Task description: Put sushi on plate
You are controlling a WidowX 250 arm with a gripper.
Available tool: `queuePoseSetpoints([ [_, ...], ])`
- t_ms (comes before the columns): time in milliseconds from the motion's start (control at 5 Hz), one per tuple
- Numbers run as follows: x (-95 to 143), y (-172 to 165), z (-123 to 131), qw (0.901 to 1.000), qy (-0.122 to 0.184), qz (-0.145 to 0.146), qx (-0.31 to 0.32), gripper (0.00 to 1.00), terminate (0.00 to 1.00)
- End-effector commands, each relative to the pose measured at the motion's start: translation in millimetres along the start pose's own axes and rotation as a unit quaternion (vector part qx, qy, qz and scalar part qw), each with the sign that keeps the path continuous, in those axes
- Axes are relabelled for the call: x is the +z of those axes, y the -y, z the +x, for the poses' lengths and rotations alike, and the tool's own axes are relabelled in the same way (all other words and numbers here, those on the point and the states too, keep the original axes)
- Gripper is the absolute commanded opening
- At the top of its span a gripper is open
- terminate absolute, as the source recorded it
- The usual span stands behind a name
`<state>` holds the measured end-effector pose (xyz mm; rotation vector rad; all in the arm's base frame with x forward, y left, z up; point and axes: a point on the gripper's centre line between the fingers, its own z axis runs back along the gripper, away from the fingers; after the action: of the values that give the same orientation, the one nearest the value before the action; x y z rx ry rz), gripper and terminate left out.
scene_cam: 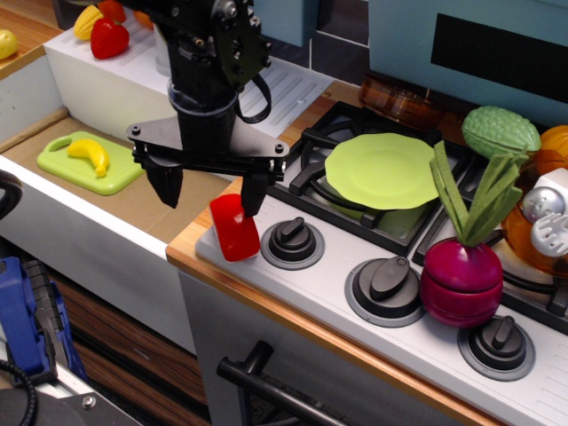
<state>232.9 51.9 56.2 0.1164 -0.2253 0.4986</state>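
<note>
1. Your gripper (209,189) hung with its jaws spread wide, holding nothing.
2. Its right-hand finger (253,191) sat just above the sushi (234,227); whether they touched, you could not tell.
3. The sushi stood at the stove's (373,319) front left corner, beside the leftmost knob (293,240).
4. The plate (382,170) lay on the back burner, well apart.
</note>
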Motion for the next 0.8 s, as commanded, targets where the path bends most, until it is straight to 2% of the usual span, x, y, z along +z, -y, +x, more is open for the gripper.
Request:
queuePoseSetpoints([
  [0,-1,7,3,0.9998,0.013,-0.016,0.009,1.00,0.00],
  [600,-24,13,-2,0.9986,0.012,-0.044,0.027,1.00,0.00],
])
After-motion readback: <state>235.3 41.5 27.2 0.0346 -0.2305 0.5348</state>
